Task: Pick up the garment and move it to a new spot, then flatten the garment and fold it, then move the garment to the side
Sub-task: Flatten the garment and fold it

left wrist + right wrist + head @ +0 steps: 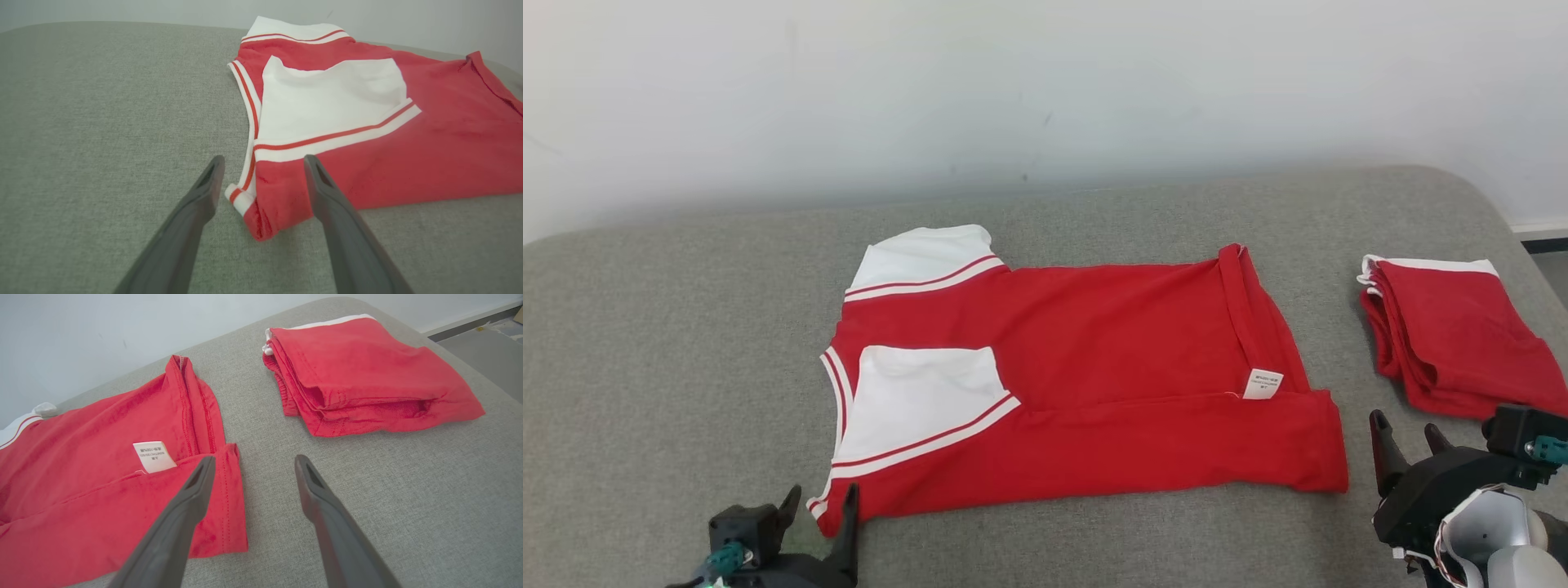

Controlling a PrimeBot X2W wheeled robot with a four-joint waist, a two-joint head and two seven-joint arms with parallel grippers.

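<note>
Grey padded surface (645, 367), white wall behind; red-and-white shirt (1094, 359) lies part-folded in the middle, long axis left to right. Left gripper (822, 494), spread and empty, sits at its near left corner, right gripper (1405, 425), also spread, just beside the near right corner

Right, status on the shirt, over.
Left gripper, right gripper open, empty. Shirt flat on cushion, partly folded. Folded pile at right, clear of it.
</note>
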